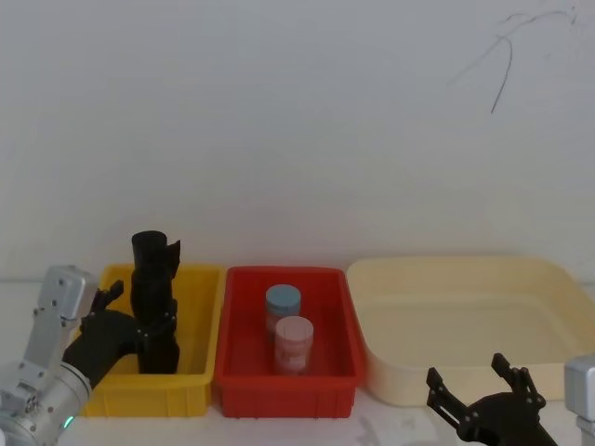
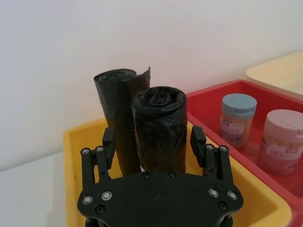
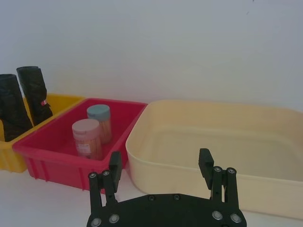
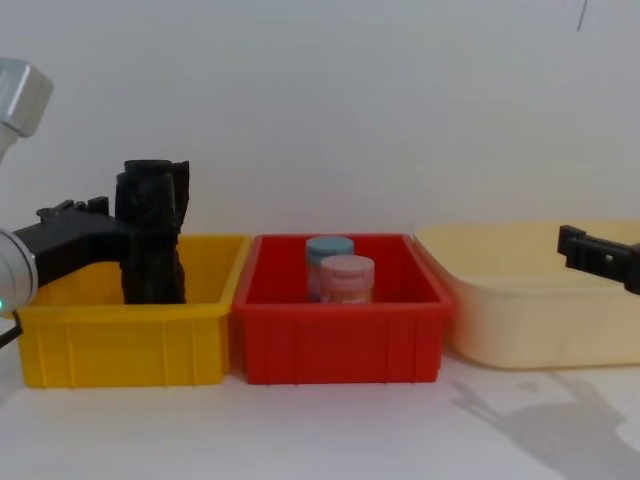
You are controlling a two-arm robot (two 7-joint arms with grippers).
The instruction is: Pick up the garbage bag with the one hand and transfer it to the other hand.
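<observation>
Left gripper [image 2: 152, 136] is sitting low in the yellow bin [image 4: 120, 350] at the robot's 11 o'clock. Its silver arm with the green ring is trailing back toward 9. Its jaws are standing released, straddling the garbage bag [image 2: 158, 127]. One finger [image 2: 198, 142] is sitting just beside the roll and the other is standing further off, so it's not clamping. The bag is standing upright in the yellow bin, just beside a slimmer black roll [image 2: 115, 101] with a jagged top.

Right gripper [image 3: 160, 161] is hanging at 1 o'clock, near side of the cream tub [image 4: 520, 320], with its jaws released and gripping nothing.

Red bin [image 4: 340, 350] is sitting at 12 between the other two. It's holding a blue-lid jar [image 1: 283, 305] and a pink-lid jar [image 1: 294, 339], with the pink one nearer the robot.
</observation>
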